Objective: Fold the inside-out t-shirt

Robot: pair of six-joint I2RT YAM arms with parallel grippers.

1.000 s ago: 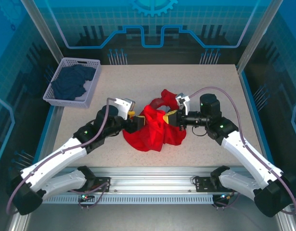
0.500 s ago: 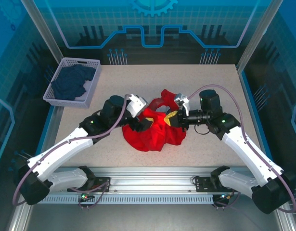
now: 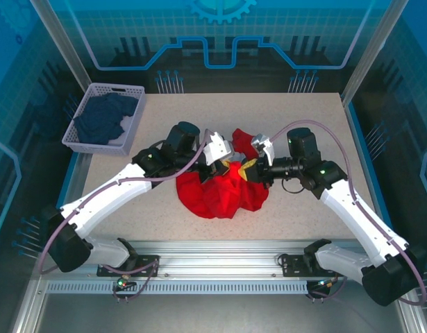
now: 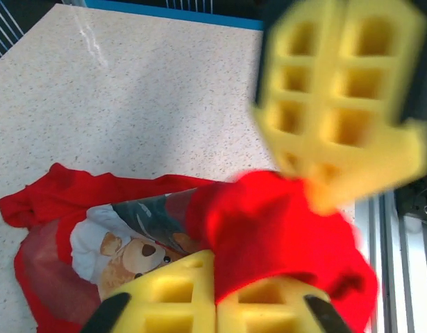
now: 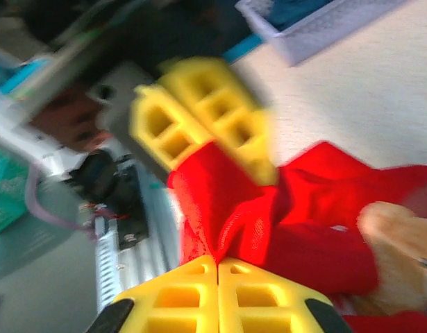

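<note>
Top external, basket (image 3: 95,147) holding navy garment (image 3: 105,119); well apart from t-shirt (image 3: 223,198)

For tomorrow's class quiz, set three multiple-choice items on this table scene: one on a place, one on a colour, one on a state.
1. Where on the table does the basket stand?
A. near right corner
B. far left corner
C. centre

2. What colour is the garment in the basket?
A. white
B. yellow
C. dark navy

3. How is the left gripper?
A. shut on the red t-shirt
B. open over bare table
C. holding the basket

Answers:
1 B, the top view shows it at the far left corner.
2 C, dark blue cloth lies in it.
3 A, the left wrist view shows red cloth clamped in it.
</note>
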